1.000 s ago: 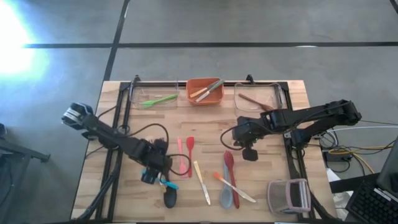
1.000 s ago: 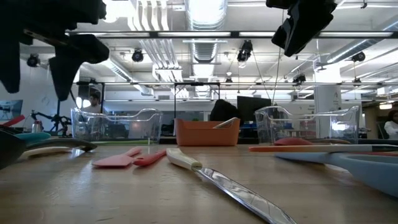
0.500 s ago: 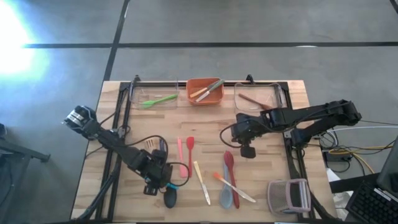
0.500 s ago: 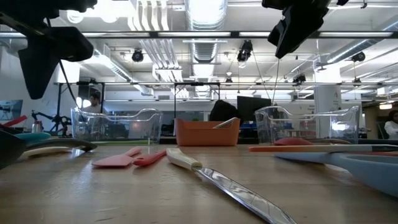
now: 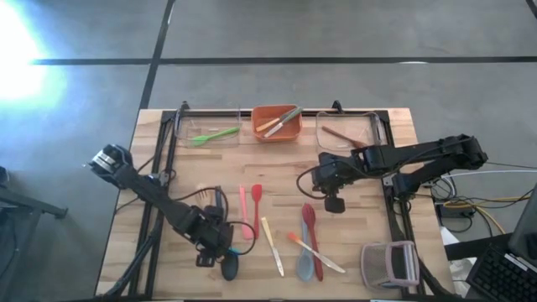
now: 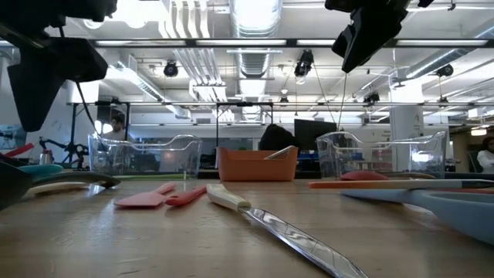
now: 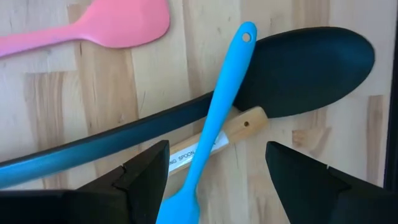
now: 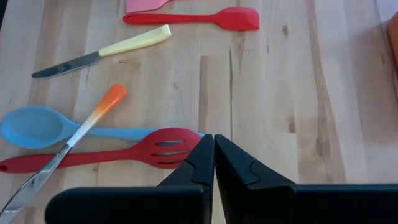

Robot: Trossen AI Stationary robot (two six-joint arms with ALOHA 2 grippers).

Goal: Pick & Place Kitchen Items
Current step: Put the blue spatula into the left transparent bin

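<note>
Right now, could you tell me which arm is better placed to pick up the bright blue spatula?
Left. The left gripper is open, its fingers either side of the blue spatula; the right gripper is shut, farther away.

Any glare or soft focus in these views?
High view: blown-out glare on the floor, upper left; wooden table evenly lit. Low view: bright ceiling lights, near cream-handled knife blurred, left gripper in silhouette. Left wrist view: blue silicone spatula sharp.

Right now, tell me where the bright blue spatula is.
In the left wrist view the bright blue spatula lies across the black spoon and a wooden handle, between the left gripper's open jaws, beside the pink spatula.
</note>
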